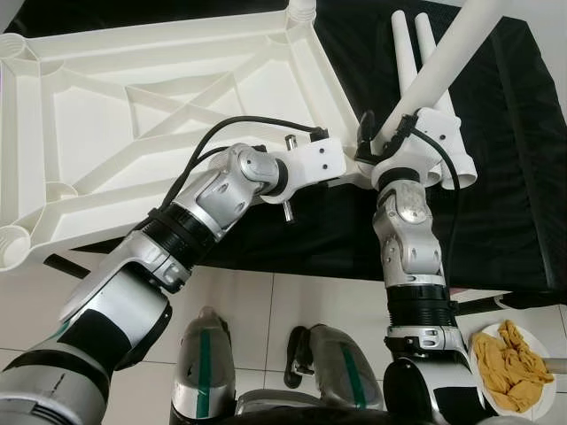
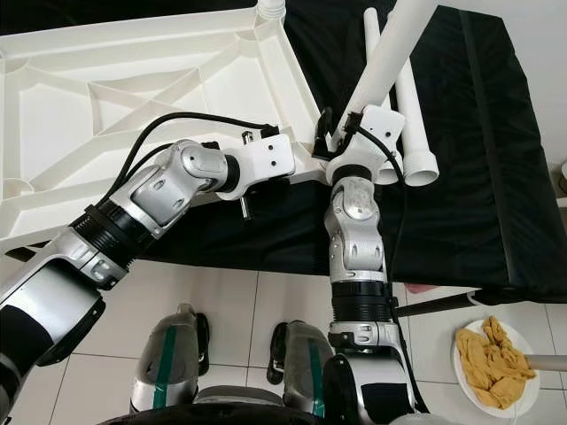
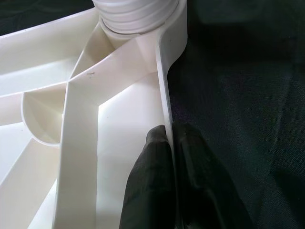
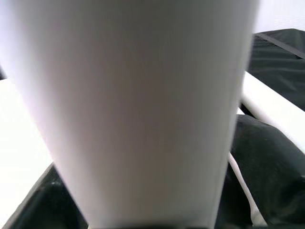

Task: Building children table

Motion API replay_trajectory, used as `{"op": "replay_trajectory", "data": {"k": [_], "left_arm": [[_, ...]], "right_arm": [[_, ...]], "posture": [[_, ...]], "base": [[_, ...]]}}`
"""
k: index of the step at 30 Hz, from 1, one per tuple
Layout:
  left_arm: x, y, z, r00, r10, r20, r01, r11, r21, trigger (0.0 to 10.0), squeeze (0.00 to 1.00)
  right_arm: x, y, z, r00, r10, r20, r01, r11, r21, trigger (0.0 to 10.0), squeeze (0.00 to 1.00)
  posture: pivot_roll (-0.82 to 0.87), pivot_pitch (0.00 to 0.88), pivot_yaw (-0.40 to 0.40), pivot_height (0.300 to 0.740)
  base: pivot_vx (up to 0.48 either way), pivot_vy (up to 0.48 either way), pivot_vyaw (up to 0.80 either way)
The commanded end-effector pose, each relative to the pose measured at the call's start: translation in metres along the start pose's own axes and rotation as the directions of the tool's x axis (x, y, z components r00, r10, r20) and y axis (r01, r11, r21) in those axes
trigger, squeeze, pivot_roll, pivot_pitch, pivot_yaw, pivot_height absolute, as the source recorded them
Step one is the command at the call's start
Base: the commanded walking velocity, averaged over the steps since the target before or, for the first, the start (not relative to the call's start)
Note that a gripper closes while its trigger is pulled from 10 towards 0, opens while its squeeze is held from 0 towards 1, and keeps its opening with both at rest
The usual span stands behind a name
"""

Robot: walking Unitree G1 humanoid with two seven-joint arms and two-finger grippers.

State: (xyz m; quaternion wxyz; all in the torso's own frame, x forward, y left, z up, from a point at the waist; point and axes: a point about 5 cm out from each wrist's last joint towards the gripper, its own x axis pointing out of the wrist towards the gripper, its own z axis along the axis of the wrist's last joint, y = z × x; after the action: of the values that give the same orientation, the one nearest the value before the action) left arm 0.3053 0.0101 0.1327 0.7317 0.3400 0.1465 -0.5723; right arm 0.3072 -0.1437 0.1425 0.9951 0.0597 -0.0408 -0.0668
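One plate holds yellow cloth beside right arm

The tabletop is plain white, its ribbed underside the same white throughout. The leg is white too, as are the two spare legs lying on the black cloth. The left hand has black fingers; both arms are silver with black joints and white wrist housings. The floor is pale tile with grey grout lines. A white plate carries a mustard-yellow rag.
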Motion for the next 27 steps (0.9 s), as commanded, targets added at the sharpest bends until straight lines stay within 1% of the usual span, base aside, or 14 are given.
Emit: {"op": "replay_trajectory", "data": {"k": [1, 4, 5, 6, 12, 13, 14, 15, 20, 22, 23, 24, 26, 27], "left_arm": [[0.011, -0.025, -0.015, 0.979, -0.189, -0.078, 0.189, 0.982, -0.013, 10.0, 0.0], [0.011, -0.024, -0.016, 0.979, -0.189, -0.079, 0.188, 0.982, -0.014, 10.0, 0.0], [0.01, -0.024, -0.015, 0.979, -0.189, -0.078, 0.188, 0.982, -0.014, 10.0, 0.0], [0.01, -0.024, -0.015, 0.979, -0.189, -0.078, 0.188, 0.982, -0.014, 10.0, 0.0], [0.01, -0.024, -0.015, 0.979, -0.189, -0.078, 0.188, 0.982, -0.013, 10.0, 0.0], [0.01, -0.024, -0.015, 0.979, -0.189, -0.079, 0.189, 0.982, -0.013, 10.0, 0.0], [0.01, -0.024, -0.015, 0.979, -0.189, -0.079, 0.189, 0.982, -0.013, 10.0, 0.0], [0.01, -0.023, -0.015, 0.979, -0.189, -0.079, 0.189, 0.982, -0.012, 10.0, 0.0], [0.01, -0.023, -0.015, 0.979, -0.189, -0.079, 0.188, 0.982, -0.011, 10.0, 0.0], [0.01, -0.022, -0.014, 0.979, -0.186, -0.079, 0.186, 0.983, -0.01, 10.0, 0.0], [0.01, -0.022, -0.014, 0.979, -0.186, -0.079, 0.186, 0.983, -0.01, 10.0, 0.0], [0.01, -0.022, -0.014, 0.98, -0.185, -0.078, 0.185, 0.983, -0.009, 10.0, 0.0], [0.01, -0.022, -0.014, 0.98, -0.185, -0.078, 0.185, 0.983, -0.009, 10.0, 0.0], [0.009, -0.021, -0.014, 0.98, -0.185, -0.079, 0.185, 0.983, -0.008, 10.0, 0.0]], "right_arm": [[0.001, -0.002, -0.002, 1.0, 0.024, -0.018, -0.024, 1.0, 0.007, 10.0, 1.0], [0.003, -0.005, -0.002, 0.998, 0.066, -0.011, -0.066, 0.998, 0.001, 10.0, 1.0], [0.005, -0.008, -0.001, 0.994, 0.108, -0.007, -0.108, 0.994, 0.003, 10.0, 0.57], [0.006, -0.012, 0.001, 0.99, 0.138, -0.003, -0.138, 0.99, -0.008, 10.0, 0.0], [0.009, -0.016, 0.002, 0.979, 0.204, 0.003, -0.204, 0.979, -0.019, 10.0, 0.0], [0.01, -0.018, 0.004, 0.962, 0.273, 0.006, -0.273, 0.962, -0.028, 10.0, 0.0], [0.01, -0.018, 0.004, 0.962, 0.273, 0.006, -0.273, 0.962, -0.028, 10.0, 0.0], [0.012, -0.021, 0.005, 0.935, 0.355, 0.004, -0.354, 0.934, -0.042, 10.0, 0.0], [0.012, -0.027, 0.006, 0.906, 0.424, -0.002, -0.423, 0.905, -0.052, 10.0, 0.0], [0.012, -0.039, 0.004, 0.828, 0.558, -0.043, -0.56, 0.827, -0.056, 10.0, 0.0], [0.012, -0.039, 0.004, 0.828, 0.558, -0.043, -0.56, 0.827, -0.056, 10.0, 0.0], [0.012, -0.043, 0.001, 0.791, 0.608, -0.067, -0.611, 0.79, -0.045, 10.0, 0.0], [0.012, -0.043, 0.001, 0.791, 0.608, -0.067, -0.611, 0.79, -0.045, 10.0, 0.0], [0.012, -0.046, -0.001, 0.762, 0.641, -0.089, -0.646, 0.762, -0.044, 10.0, 0.0]], "posture": [[0.03, 0.02, -0.055, 0.74], [0.03, 0.02, -0.055, 0.74], [0.03, 0.025, -0.05, 0.74], [0.03, 0.025, -0.05, 0.74], [0.03, 0.027, -0.046, 0.74], [0.03, 0.027, -0.045, 0.74], [0.03, 0.027, -0.045, 0.74], [0.03, 0.025, -0.045, 0.74], [0.03, 0.025, -0.046, 0.74], [0.03, 0.021, -0.044, 0.74], [0.03, 0.021, -0.044, 0.74], [0.03, 0.021, -0.044, 0.74], [0.03, 0.021, -0.044, 0.74], [0.03, 0.019, -0.041, 0.74]], "base": [[0.0, 0.0, 0.0], [0.0, 0.0, 0.0], [0.0, 0.0, 0.0], [0.0, 0.0, 0.0], [0.0, 0.0, 0.0], [0.0, 0.0, 0.0], [0.0, 0.0, 0.0], [0.0, 0.0, 0.0], [0.0, 0.0, 0.0], [0.0, 0.0, 0.0], [0.0, 0.0, 0.0], [0.0, 0.0, 0.0], [0.0, 0.0, 0.0], [0.0, 0.0, 0.0]]}}
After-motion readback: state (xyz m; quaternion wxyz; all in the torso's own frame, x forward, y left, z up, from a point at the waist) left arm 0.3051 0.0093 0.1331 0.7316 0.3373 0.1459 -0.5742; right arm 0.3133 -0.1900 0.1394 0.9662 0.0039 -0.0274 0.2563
